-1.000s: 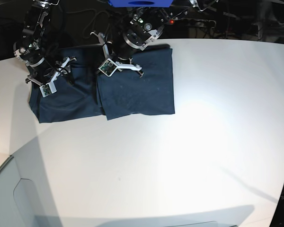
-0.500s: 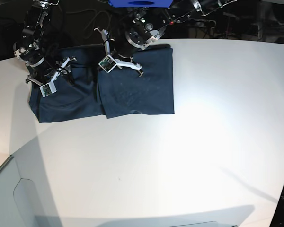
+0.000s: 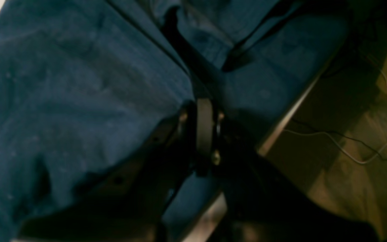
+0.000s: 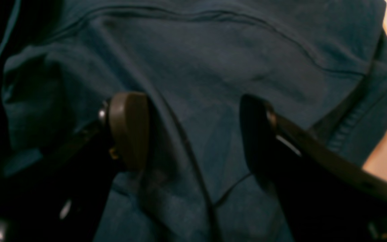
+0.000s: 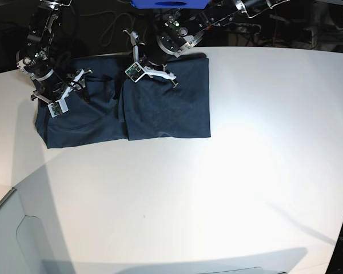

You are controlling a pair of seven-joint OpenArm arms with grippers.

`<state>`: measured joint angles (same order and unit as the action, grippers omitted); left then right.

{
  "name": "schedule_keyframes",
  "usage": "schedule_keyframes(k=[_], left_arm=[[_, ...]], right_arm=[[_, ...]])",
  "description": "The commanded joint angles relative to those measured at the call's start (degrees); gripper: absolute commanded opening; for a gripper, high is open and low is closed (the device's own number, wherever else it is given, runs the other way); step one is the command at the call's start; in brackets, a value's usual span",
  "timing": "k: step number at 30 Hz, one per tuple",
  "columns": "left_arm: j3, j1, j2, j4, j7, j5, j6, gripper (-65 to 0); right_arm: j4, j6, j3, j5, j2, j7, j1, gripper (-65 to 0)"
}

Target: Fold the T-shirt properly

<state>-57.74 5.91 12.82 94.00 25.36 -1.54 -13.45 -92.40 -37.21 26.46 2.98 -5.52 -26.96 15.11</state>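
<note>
The dark navy T-shirt [image 5: 166,114] lies at the table's far left, folded into two flat panels side by side. My left gripper [image 5: 172,81] is over the right panel near the far edge. In the left wrist view the left gripper [image 3: 204,104] is shut, and a taut ridge of the T-shirt [image 3: 62,101] runs from its tips. My right gripper [image 5: 83,85] hovers over the left panel. In the right wrist view the right gripper [image 4: 193,134] stands open, fingers spread above creased T-shirt [image 4: 213,50] with nothing between them.
The white table [image 5: 217,188] stretches to the right and front of the shirt. Its far edge [image 3: 281,127] runs just behind the left gripper, with floor and cables beyond. A blue object [image 5: 168,3] sits behind the arms. A grey bin [image 5: 6,240] stands at the lower left.
My left gripper has moved back toward the far edge, and the right panel has drawn slightly that way and lies smoother. The right arm has not moved.
</note>
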Motion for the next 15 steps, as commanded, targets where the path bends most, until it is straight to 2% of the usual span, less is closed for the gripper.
schedule_keyframes(k=[1, 5, 8, 10, 15], left_arm=[[-1.12, 1.60, -1.35, 1.43, -1.32, 2.02, 0.13, -63.6], [-1.30, 1.87, -1.43, 2.31, -1.32, 2.02, -0.13, -44.0], [-1.56, 1.87, -0.91, 4.51, -1.41, 2.02, -0.13, -33.9], [-1.30, 1.87, -0.47, 6.80, -1.41, 2.02, 0.05, -30.9], [-0.59, 1.87, 1.20, 12.60, -1.41, 2.02, -0.13, -29.8]], right_arm=[[-1.18, -0.90, 0.14, -0.83, -0.59, 1.25, -0.39, -24.5], [-1.27, -0.90, 0.22, -0.83, -0.59, 1.25, -0.39, -24.5], [-2.76, -0.90, 0.66, -0.83, -0.50, 1.60, -0.39, -24.3], [-4.96, -0.90, 0.75, -1.01, -0.42, 1.69, -0.21, -22.5], [-10.68, -0.90, 2.42, -1.01, -0.06, 1.33, -0.21, -18.0]])
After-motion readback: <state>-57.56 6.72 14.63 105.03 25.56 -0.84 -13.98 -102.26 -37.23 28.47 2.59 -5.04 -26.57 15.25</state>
